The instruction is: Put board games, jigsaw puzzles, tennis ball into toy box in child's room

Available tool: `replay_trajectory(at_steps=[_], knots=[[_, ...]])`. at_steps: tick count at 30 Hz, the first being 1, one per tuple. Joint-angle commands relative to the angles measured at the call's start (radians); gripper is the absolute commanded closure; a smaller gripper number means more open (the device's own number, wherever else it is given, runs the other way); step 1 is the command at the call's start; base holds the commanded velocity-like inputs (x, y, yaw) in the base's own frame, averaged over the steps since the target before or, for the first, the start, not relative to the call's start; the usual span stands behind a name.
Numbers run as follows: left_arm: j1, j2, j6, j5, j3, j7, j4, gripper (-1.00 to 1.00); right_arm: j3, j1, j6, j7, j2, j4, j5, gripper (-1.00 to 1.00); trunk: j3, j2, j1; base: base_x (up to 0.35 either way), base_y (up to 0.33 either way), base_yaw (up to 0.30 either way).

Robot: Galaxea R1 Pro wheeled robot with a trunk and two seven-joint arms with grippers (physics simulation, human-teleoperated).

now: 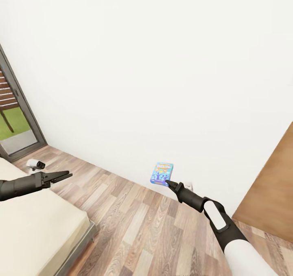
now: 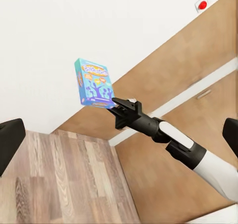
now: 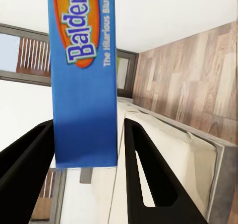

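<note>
Blue board game point(image 1: 162, 174) is pinched upright in the outstretched right end effector point(image 1: 167, 183); left end effector point(image 1: 65, 174) reaches forward, fingers parted, empty, above the bed point(image 1: 36, 227).

Arms black near wrist, white glossy forearm shell; gripper point(image 1: 167, 182) black, slim tapered fingers.

The right gripper point(image 2: 115, 103) pinches a blue board game point(image 2: 94, 83) upright.
</note>
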Motion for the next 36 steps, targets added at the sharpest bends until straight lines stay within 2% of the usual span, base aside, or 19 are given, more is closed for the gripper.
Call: replay_trajectory(at_steps=[1, 36], knots=[[0.000, 0.000, 0.011, -0.001, 0.000, -0.004, 0.000, -1.00, -0.003, -0.001, 0.008, 0.001, 0.001, 0.000, -0.007, 1.00, 0.002, 0.006, -0.004, 0.000, 0.000, -0.280], [0.000, 0.002, 0.011, -0.001, 0.001, -0.004, 0.000, -1.00, -0.004, -0.002, 0.008, 0.002, 0.000, 0.003, -0.007, 1.00, 0.128, 0.251, -0.138, -0.015, 0.000, -0.281]])
